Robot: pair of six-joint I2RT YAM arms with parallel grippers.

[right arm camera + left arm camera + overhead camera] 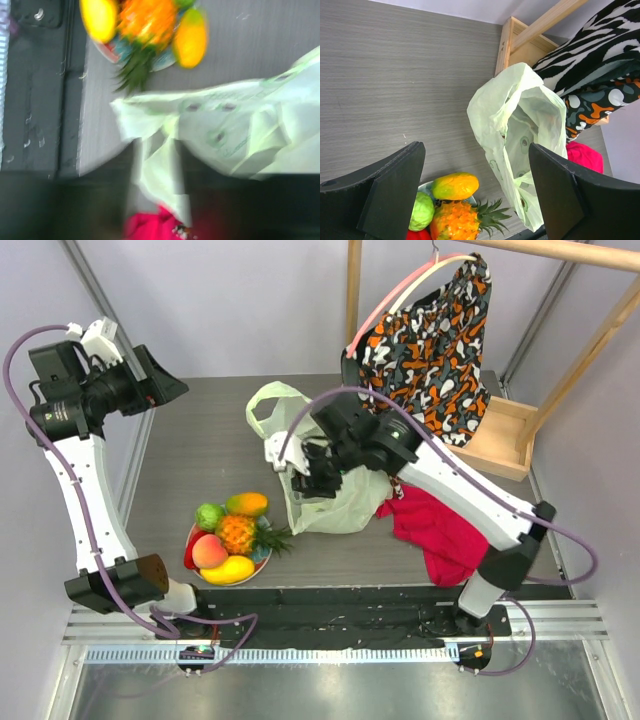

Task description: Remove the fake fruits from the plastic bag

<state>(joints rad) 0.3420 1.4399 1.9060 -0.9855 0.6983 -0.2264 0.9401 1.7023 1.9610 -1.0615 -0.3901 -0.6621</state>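
Left of the seemingly emptied plastic bag (330,505), fake fruits (237,533) fill a plate (189,543); left gripper (475,195) gapes empty; right gripper (302,480), closure indeterminate.

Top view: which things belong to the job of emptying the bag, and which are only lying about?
Job: bag; fruits.
Lying about: plate under the fruits; red cloth; patterned garment; wooden rack.

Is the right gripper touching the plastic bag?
Cannot tell. In the right wrist view the plastic bag hangs between the fingers of the right gripper, but blur hides any contact.
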